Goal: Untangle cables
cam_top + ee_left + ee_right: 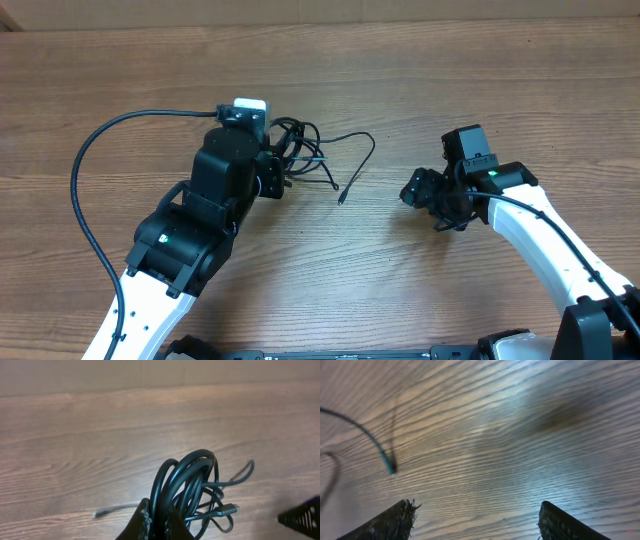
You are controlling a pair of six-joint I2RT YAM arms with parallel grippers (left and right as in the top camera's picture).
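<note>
The cables [300, 150] are a tangle of thin black cords at the table's middle, with one loose end [342, 198] trailing right toward a small plug. My left gripper [275, 175] is shut on the bundle. In the left wrist view the looped cables [187, 485] rise between the fingers [160, 522], and a silver-tipped plug [227, 508] lies beside them. My right gripper [418, 192] is open and empty, to the right of the loose end. In the right wrist view its fingers [475, 520] are spread over bare wood, with the cord tip [390, 467] at left.
The wooden table [400, 290] lies under both arms. A thick black arm cable [85, 190] loops at the left. A white block [250, 104] is part of the left gripper. The right arm's black tip [300, 517] shows at the left wrist view's lower right.
</note>
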